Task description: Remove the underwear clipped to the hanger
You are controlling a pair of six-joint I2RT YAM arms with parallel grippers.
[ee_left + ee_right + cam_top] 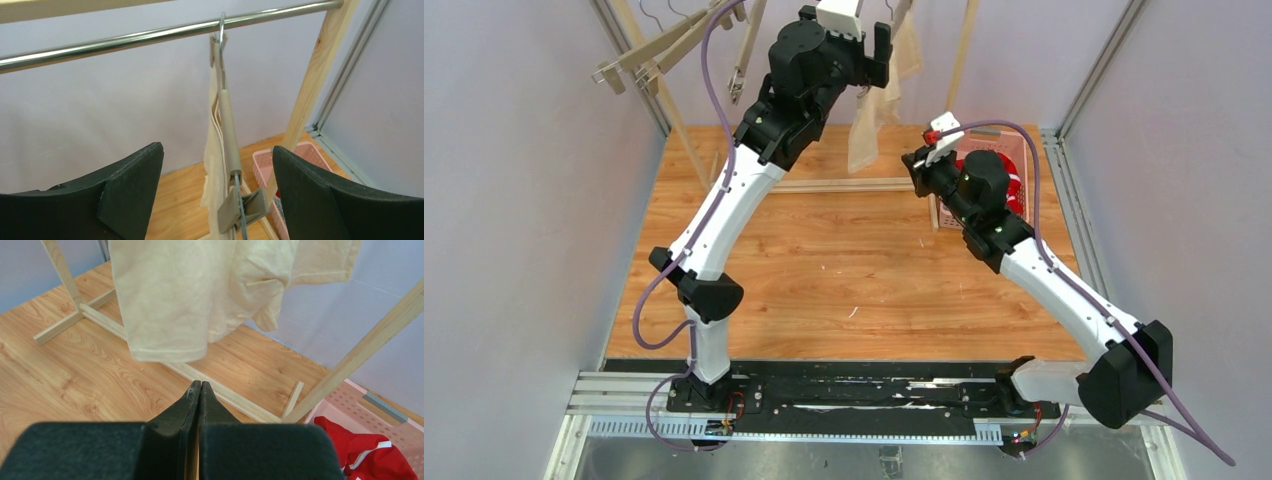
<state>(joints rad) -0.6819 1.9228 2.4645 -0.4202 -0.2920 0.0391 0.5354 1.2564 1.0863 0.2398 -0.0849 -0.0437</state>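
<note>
The rack (315, 85) stands at the far side of the bench (844, 270), a metal rail (125, 40) running across its top. The cream briefs (212, 165) hang from a hanger (227, 125) hooked on that rail near the rack's right post. A grey clip (235, 207) sits at the hanger's lower end against the cloth. Whether it bites the fabric cannot be told.

The left claw (217, 150) is raised to rail height in front of the rack and is released. Its fingers (130, 190) stand wide apart, with the hanger and cloth seen between them but beyond them, touching neither.

The right claw (196, 390) is clenched with the pads pressed together and nothing between them. It is held well above the bench, in front of the rack and below the hem of the cream briefs (200, 295), apart from the cloth.

The red briefs (370, 455), with white trim, lie bunched in a pink basket (395, 430) just beside the foot of the rack's right post. From above, the right arm partly covers the basket (1024, 150).

Empty hangers (659, 50) hang at the rack's left end, well apart from the cream briefs (864, 130).
</note>
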